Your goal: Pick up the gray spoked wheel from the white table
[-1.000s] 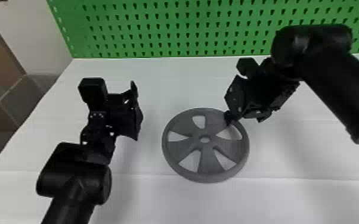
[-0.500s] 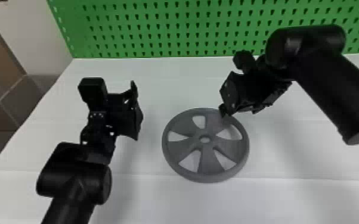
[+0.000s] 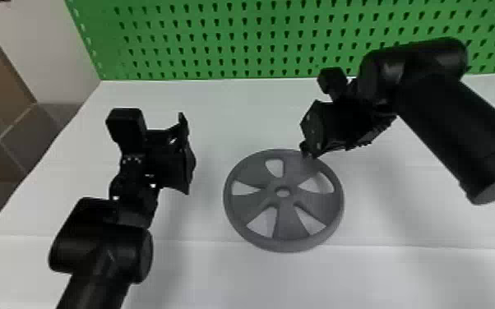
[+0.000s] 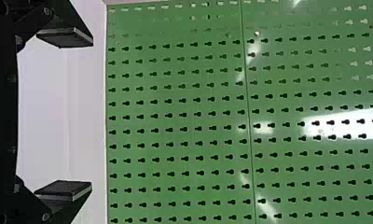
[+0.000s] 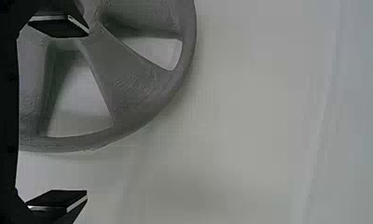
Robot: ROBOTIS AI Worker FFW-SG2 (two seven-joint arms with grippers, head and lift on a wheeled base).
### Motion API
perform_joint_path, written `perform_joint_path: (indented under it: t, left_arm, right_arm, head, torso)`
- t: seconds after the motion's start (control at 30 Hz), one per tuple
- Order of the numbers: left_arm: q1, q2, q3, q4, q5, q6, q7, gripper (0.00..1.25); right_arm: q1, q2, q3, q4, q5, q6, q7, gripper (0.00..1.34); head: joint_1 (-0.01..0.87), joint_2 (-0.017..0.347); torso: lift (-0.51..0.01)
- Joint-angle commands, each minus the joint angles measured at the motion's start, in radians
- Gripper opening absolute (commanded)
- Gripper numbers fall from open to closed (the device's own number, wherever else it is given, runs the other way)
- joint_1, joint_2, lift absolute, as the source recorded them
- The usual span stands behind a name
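Wheel (image 3: 290,222), gray with five broad spokes, lies flat on the white surface (image 3: 201,275) near the middle of the head view. Its round hub has a small hole through it, and five openings between the spokes let the white through. The right claw (image 3: 309,146) comes in from the right on a thick black arm that bends at a rounded joint. It hangs over the part of the rim that is farther off and toward the right, one dark fingertip overlapping the rim; whether they touch, I cannot tell. The left claw (image 3: 189,156), on a black arm rising from the bottom edge, is held apart from the wheel, off to its left. Behind the surface stands a green board (image 3: 259,45) with rows of keyhole-shaped slots.

In the left wrist view, the left claw (image 4: 91,113) is released, its two flat black fingers spread wide with a gap between them. Beyond the fingers is the green board, crossed by a thin seam and lit by a few bright reflections.

In the right wrist view, the right claw (image 5: 87,112) is also released, its fingers well apart and gripping nothing. Part of the wheel is close by: one finger overlaps a spoke, while the other is outside the rim, seen against the white surface. A soft shadow lies just beside the curved rim.
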Motion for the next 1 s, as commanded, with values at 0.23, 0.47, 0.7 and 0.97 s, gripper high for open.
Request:
perform_joint_path:
  t: [0.23, 0.47, 0.7, 0.97]
  left_arm:
    - [0.001, 0.000, 0.002, -0.001, 0.000, 0.000, 0.000, 1.06]
    - [0.001, 0.002, 0.005, 0.000, 0.001, 0.000, 0.000, 1.06]
    - [0.001, 0.002, 0.004, -0.001, 0.001, 0.000, 0.000, 1.06]
    - [0.001, 0.002, 0.004, -0.001, 0.003, 0.000, 0.000, 1.06]
  right_arm:
    - [-0.007, 0.000, 0.020, 0.000, 0.005, -0.007, 0.000, 1.26]
    - [0.002, 0.000, 0.018, 0.000, -0.012, -0.030, 0.000, 1.26]
    - [0.002, 0.002, 0.030, 0.000, 0.003, -0.022, 0.000, 1.26]
    - [0.021, 0.008, -0.011, 0.000, 0.071, -0.060, 0.049, 1.26]
  head:
    - [0.779, 0.132]
    - [0.779, 0.132]
    - [0.779, 0.132]
    - [0.779, 0.132]
  torso:
    - [-0.085]
    - [-0.085]
    - [-0.085]
    - [-0.085]
